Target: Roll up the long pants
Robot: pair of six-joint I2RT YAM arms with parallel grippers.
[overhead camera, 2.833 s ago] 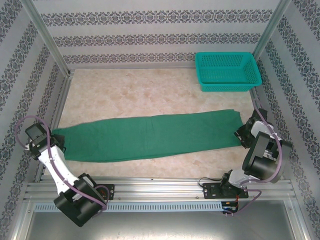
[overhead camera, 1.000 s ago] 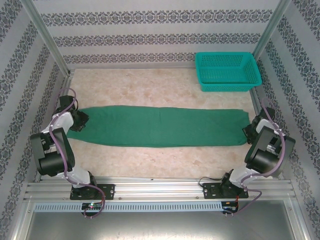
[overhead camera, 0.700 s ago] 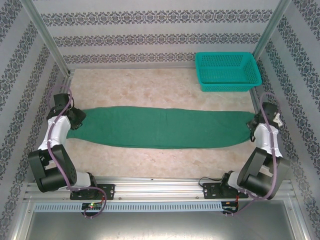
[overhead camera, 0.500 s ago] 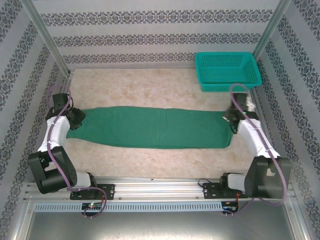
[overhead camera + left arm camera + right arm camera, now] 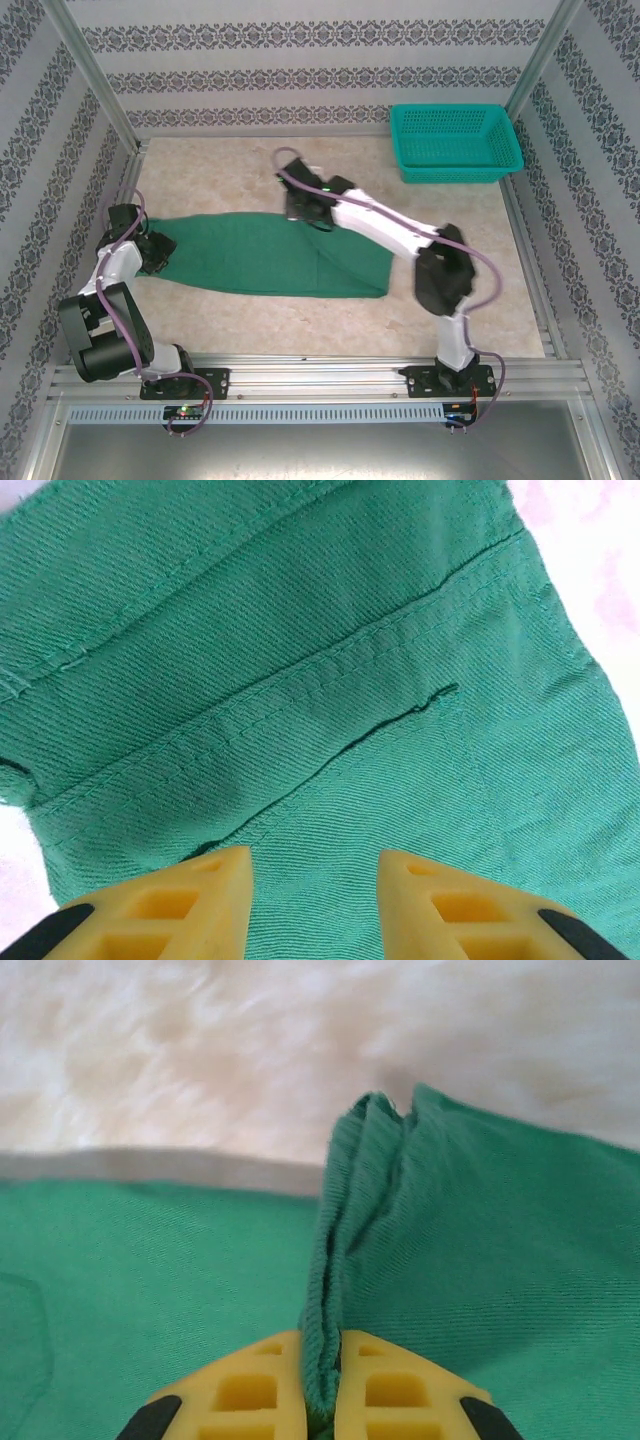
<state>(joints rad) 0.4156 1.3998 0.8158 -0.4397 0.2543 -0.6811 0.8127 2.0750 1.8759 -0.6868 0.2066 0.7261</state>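
The long pants (image 5: 250,262) lie dark green across the marbled table, their right end folded back over the middle. My right gripper (image 5: 302,207) is stretched out to the far edge of the cloth and is shut on a bunched hem. In the right wrist view that hem stands as a ridge (image 5: 350,1210) pinched in my right gripper (image 5: 322,1350). My left gripper (image 5: 157,250) rests at the pants' left end. In the left wrist view my left gripper (image 5: 315,865) has its yellow fingers apart over flat, seamed cloth (image 5: 300,660).
A teal mesh basket (image 5: 455,140) stands at the back right corner. Metal frame rails run along both sides and the near edge of the table (image 5: 450,260). Patterned walls close in the back and sides.
My right gripper has carried the pants' right end leftward and away, folding it over the middle, so the cloth now spans about two thirds of its former length. The left gripper has shifted and come down lower.
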